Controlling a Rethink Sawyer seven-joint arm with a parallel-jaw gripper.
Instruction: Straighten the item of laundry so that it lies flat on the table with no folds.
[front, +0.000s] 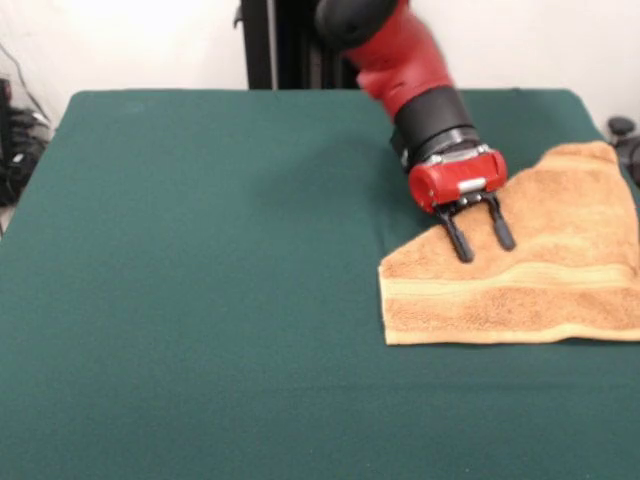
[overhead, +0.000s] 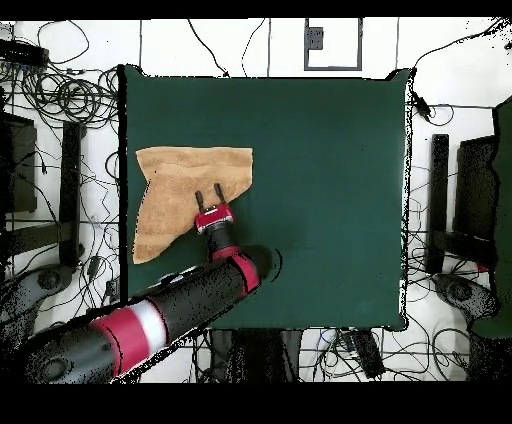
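Since the coming move hinges on where the folded edge sits, note that the small orange-tan terry towel with woven band stripes (front: 530, 280) lies directly under and in front of the red and black claw (front: 479, 238). In the front view, the 2 black fingers (front: 458, 240) are spread apart and planted on or just above the towel's slanted edge, gripping nothing that I can see. That slanted edge looks like a diagonal fold line, so 1 corner seems tucked under or over; which one, cannot tell. The towel's long axis runs along its striped band, with the claw near the middle of the slanted side. In the overhead view the towel (overhead: 185, 195) sits close to 1 side edge of the large dark green felt worktop (overhead: 330, 180), rest of it bare. The red and black arm (overhead: 175, 305) reaches in at a slant, wrist tilted down toward the towel.
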